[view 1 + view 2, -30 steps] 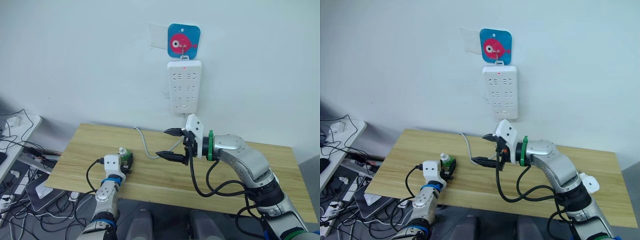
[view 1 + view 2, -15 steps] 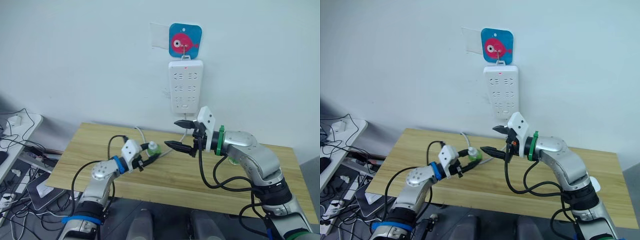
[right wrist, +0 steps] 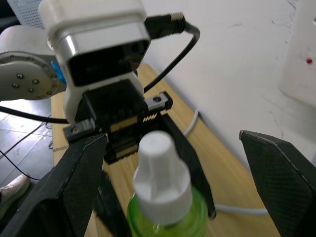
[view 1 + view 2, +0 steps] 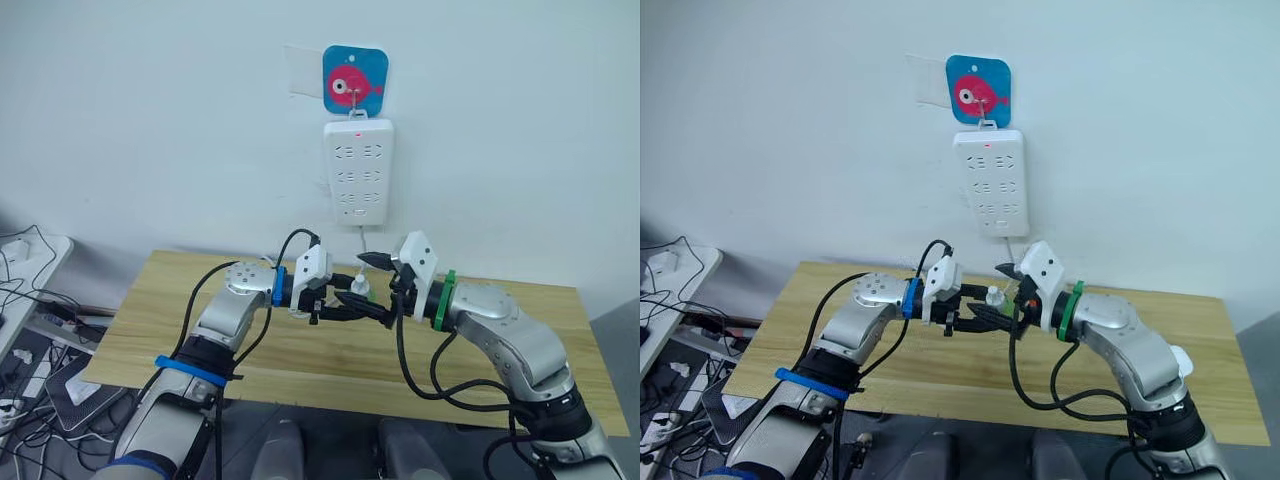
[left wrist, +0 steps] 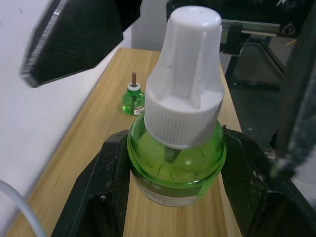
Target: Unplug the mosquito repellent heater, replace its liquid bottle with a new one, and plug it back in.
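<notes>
Left arm: raised over the wooden table (image 4: 180, 300), elbow bent, forearm reaching across toward the middle, wrist level.
Left gripper (image 4: 345, 307): fingers clamped on the body of the green liquid bottle (image 5: 175, 163), one on each side, bottle upright with its white cap (image 5: 185, 79) on top.
Right arm: stretched in from the right side, elbow bent, forearm angled toward the middle, wrist facing the left gripper.
Right gripper (image 4: 375, 285): fingers (image 3: 74, 182) spread wide, one on each side of the capped bottle, tips apart from the cap.
Bottle position: held in the air above the table, between the two wrists, below the power strip (image 4: 357, 170).
Second bottle (image 5: 133, 98): small, green, uncapped with a dark wick, standing upright on the table, well apart from the grippers.
Power strip: white, on the wall under a blue-and-pink fish hook (image 4: 353, 83), white cord (image 5: 19, 212) running down onto the table.
Mosquito repellent heater: whereabouts impossible to tell.
</notes>
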Action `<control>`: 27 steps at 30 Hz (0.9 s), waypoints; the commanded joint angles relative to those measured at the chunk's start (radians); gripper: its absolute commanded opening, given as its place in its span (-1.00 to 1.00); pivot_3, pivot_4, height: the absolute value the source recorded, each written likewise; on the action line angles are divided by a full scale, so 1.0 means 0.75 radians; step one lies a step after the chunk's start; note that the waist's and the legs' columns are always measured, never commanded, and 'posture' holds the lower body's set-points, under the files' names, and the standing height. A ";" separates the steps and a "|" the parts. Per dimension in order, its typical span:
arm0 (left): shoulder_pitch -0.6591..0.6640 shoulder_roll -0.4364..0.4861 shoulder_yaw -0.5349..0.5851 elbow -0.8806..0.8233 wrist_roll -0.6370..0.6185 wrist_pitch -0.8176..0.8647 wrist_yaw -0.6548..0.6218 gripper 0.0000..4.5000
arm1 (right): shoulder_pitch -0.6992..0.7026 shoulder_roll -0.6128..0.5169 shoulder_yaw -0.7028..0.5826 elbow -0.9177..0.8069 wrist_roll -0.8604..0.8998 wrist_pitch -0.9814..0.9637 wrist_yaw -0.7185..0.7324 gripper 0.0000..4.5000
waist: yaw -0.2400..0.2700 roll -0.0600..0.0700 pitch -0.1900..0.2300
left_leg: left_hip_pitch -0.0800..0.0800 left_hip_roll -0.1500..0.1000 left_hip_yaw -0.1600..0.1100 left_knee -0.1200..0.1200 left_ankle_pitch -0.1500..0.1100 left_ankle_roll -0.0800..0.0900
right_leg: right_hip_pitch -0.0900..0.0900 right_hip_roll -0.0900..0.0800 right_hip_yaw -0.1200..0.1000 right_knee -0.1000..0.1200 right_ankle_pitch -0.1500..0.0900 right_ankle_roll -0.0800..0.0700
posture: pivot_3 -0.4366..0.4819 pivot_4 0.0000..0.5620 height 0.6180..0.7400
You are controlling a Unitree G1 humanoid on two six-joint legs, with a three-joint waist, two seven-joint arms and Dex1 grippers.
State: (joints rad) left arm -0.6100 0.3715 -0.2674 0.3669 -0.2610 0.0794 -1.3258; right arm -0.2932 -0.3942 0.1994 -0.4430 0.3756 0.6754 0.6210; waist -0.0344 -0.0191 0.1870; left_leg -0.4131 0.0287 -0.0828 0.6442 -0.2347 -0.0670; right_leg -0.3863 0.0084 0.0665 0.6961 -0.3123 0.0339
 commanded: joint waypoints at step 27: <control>-0.004 -0.011 0.044 0.042 -0.031 -0.141 -0.180 0.00 | -0.141 -0.084 0.043 0.045 0.118 -0.142 0.385 -0.52 | -0.030 0.000 -0.001 | -0.001 0.000 0.000 0.002 0.001 -0.001 | -0.001 0.000 0.001 0.003 0.000 0.000 | -0.06 -0.52 1.00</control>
State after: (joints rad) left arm -0.6159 0.3712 -0.2254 0.4037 -0.2860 0.0093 -1.4355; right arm -0.3507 -0.4680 0.2112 -0.3913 0.4081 0.6252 0.8053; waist -0.0570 -0.0192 0.1862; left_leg -0.4135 0.0284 -0.0828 0.6456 -0.2338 -0.0674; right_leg -0.3869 0.0083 0.0667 0.6984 -0.3121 0.0339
